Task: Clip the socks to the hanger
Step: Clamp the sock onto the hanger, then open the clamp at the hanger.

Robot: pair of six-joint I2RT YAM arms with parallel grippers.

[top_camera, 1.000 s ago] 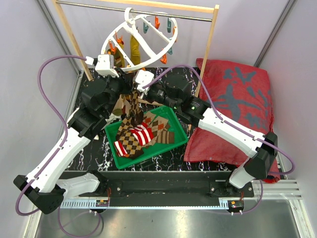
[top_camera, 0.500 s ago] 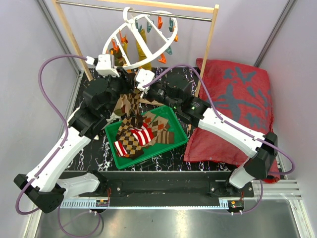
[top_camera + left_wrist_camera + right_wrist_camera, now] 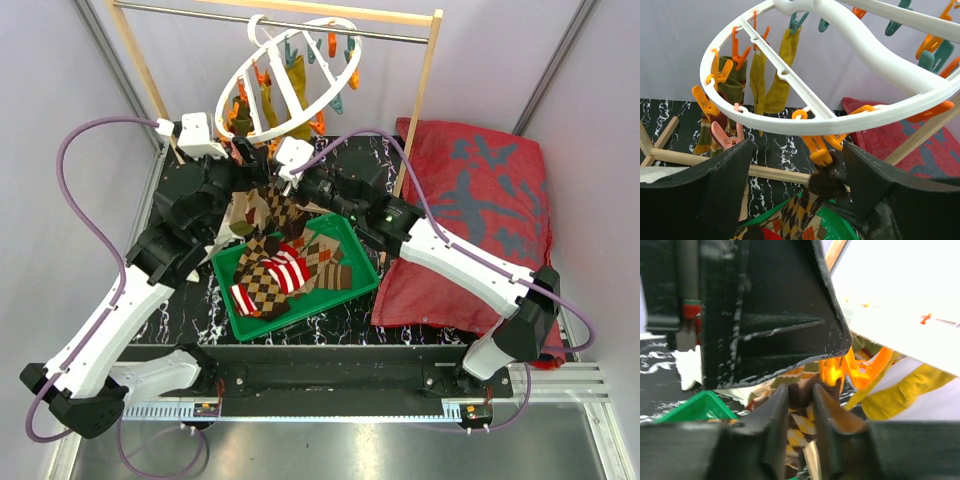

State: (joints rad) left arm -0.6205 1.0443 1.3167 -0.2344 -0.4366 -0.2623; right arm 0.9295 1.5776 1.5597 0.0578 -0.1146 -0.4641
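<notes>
Table (image 3: 340, 326): black marbled; green tray (image 3: 320, 308) at centre.
Cushion (image 3: 480, 210): red, 3 o'clock.
Rack (image 3: 425, 90): wooden, 12 o'clock, carrying hanger (image 3: 290, 90).
Left gripper (image 3: 797, 147): spread wide, empty.
Right gripper (image 3: 800, 390): argyle sock (image 3: 800, 424) between fingers; cannot tell whether it grips.

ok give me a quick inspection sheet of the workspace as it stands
surface: black marbled table with a green tray on it
job's things: hanger on the rack; olive-yellow socks clipped; argyle sock hanging at an orange clip; more socks in the tray
clutter: red cushion at the right
end effectors: left end effector open under the ring; right end effector close around the argyle cuff, grip unclear
cables: purple cable looping off each arm
surroundings: wooden rack, grey walls
</notes>
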